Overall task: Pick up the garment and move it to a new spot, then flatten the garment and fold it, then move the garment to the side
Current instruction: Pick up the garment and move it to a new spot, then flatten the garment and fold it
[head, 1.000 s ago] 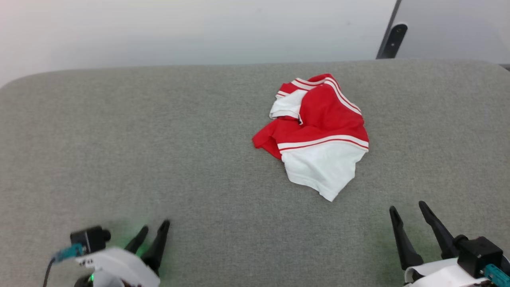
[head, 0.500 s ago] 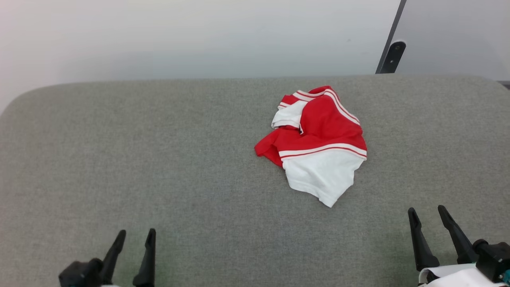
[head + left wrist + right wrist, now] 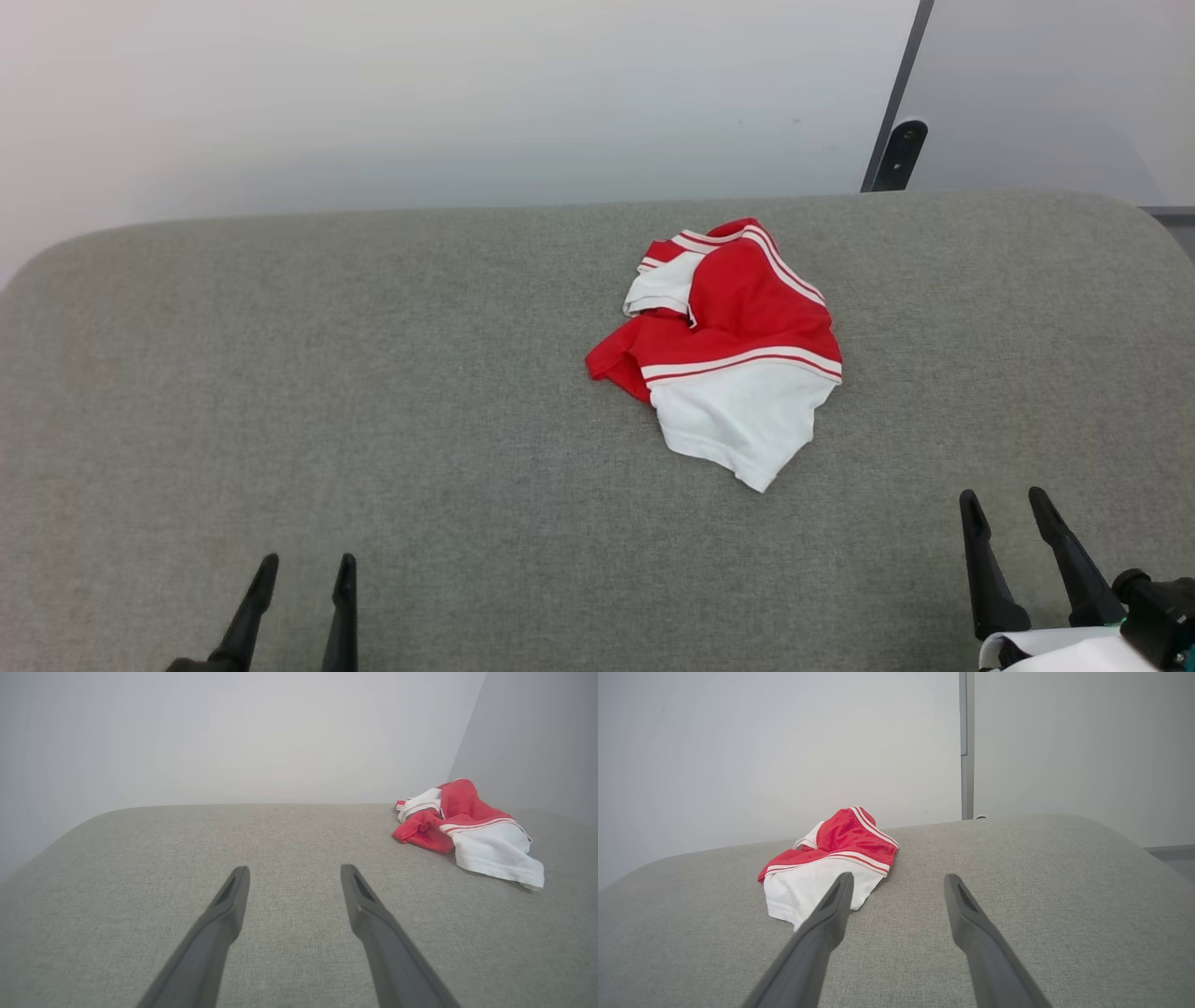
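The garment (image 3: 733, 350), a red T-shirt with white sleeves and striped trim, lies crumpled in a heap right of centre on the grey fabric surface (image 3: 373, 373). In the left wrist view the garment (image 3: 472, 828) sits far to the right; in the right wrist view the garment (image 3: 831, 863) lies ahead and to the left. My left gripper (image 3: 306, 569) stands open at the lower left, well apart from the cloth. At the lower right, my right gripper (image 3: 1006, 504) is open too, a short way below the white sleeve. Nothing is between either pair of fingers.
A pale wall (image 3: 420, 93) runs behind the grey surface. A dark post (image 3: 894, 154) stands at the back right, just beyond the far edge. The surface's corners are rounded at the far left and far right.
The head camera has tilted, so the whole picture shifted down. My left gripper has drawn back toward the lower left edge; the right gripper has shifted slightly. The garment lies as before.
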You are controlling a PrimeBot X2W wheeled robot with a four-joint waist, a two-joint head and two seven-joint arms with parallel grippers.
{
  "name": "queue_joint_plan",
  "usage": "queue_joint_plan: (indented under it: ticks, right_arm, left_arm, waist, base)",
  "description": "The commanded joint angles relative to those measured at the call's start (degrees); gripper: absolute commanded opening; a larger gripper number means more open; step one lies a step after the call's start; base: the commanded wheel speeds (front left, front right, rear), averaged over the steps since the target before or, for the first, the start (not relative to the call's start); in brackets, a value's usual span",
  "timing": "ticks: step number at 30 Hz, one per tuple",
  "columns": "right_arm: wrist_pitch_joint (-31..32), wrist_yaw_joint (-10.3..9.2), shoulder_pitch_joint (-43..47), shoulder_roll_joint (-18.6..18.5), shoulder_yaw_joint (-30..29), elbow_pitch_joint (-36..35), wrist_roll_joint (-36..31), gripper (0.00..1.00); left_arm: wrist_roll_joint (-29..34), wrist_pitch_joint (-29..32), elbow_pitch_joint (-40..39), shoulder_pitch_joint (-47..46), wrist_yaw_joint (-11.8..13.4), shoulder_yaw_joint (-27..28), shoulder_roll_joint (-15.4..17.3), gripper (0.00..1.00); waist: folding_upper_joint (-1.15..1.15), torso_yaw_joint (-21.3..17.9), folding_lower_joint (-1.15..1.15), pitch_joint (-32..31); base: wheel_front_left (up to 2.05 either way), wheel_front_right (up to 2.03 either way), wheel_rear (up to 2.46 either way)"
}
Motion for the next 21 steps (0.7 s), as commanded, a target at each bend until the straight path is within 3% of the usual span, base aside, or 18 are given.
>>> queue_joint_plan:
  ticks: [1, 5, 21]
  right_arm:
    - [-0.1, -0.06, 0.6, 0.1, 0.1, 0.0, -0.2, 1.00]
    - [-0.2, -0.06, 0.5, 0.5, 0.3, 0.3, -0.5, 1.00]
    - [-0.4, -0.06, -0.9, 0.9, 1.1, 0.9, -0.9, 1.00]
  left_arm:
    - [0.3, 0.0, 0.1, 0.8, -0.1, 0.2, 0.0, 1.00]
    - [2.1, 0.0, 0.4, 0.8, -1.7, 1.9, -2.1, 1.00]
    - [5.1, 0.0, 0.2, 0.1, -3.6, 3.7, -5.1, 1.00]
  waist:
    - [0.00, 0.0, 0.00, 0.0]
    - [0.00, -0.2, 0.00, 0.4]
    - [0.00, -0.5, 0.00, 1.1]
  base:
    - [0.00, 0.00, 0.00]
    - [0.00, 0.00, 0.00]
    - [0.00, 0.00, 0.00]
